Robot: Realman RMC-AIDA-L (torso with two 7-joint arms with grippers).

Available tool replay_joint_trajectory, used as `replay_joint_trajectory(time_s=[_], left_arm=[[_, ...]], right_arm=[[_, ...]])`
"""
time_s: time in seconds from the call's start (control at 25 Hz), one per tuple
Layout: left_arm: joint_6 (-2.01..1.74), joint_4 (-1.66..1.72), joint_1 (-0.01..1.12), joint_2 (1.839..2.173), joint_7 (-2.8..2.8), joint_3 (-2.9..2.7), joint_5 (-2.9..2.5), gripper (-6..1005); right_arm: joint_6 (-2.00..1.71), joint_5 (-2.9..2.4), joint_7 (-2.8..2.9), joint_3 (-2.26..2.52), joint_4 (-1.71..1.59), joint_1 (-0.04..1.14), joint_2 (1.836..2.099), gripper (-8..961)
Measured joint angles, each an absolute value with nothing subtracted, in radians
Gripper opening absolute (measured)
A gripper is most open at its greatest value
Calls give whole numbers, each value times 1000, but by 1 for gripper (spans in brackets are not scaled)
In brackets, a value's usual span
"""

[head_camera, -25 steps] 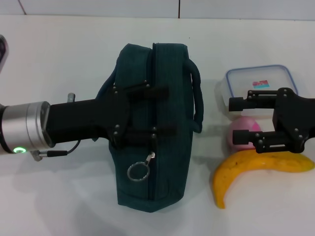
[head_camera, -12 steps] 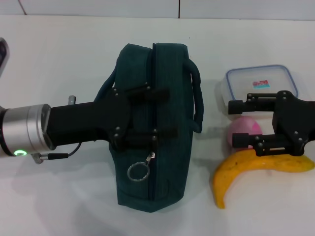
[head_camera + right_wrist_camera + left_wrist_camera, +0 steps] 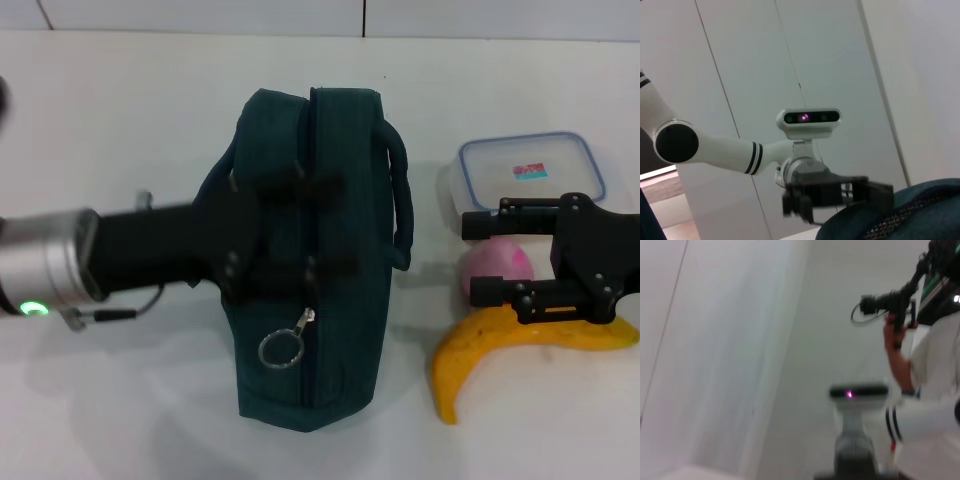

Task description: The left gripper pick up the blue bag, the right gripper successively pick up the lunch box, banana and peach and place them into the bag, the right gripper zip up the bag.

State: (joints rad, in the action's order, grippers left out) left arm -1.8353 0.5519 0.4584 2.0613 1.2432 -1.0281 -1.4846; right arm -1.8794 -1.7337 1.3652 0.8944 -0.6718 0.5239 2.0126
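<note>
The blue bag (image 3: 345,140) lies zipped on the white table, its ring zipper pull (image 3: 281,348) toward the front. My left gripper (image 3: 325,226) hovers over the bag's middle, fingers spread apart along the zip line, holding nothing. My right gripper (image 3: 473,258) is open to the bag's right, its fingers either side of the pink peach (image 3: 500,262) as seen from above. The lunch box (image 3: 530,168) sits behind the peach. The banana (image 3: 478,350) lies in front of it. The right wrist view shows the bag's edge (image 3: 910,212) and the left gripper (image 3: 835,197) farther off.
The bag's loop handle (image 3: 402,200) curves out toward the right gripper. The table (image 3: 130,120) extends white to the left and back. The left wrist view shows only a wall, my right arm and a person.
My right gripper has shifted a little toward the table's front, over the peach. My left arm is moving slightly over the bag and shows blurred.
</note>
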Motion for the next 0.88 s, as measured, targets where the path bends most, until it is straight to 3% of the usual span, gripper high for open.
replay_joint_trajectory(time_s=[0.2,0.44,0.56,0.88], left_arm=[[-1854,657,448,2043,1428,-947,-1404,878],[-1812,892,445,1964,1936,-770,-1550,877],[-1788,992,445,1940,2207,-745,-1693,877],[-1793,1050,488,1954,2479,-794,-1888,876]], right_arm=[[-1879,-1734,1365,894,-672,517,2011,693],[-1878,-1735,1365,894,-670,514,2011,692],[-1877,-1735,1365,894,-665,511,2011,691],[-1878,-1735,1365,894,-644,514,2012,689]])
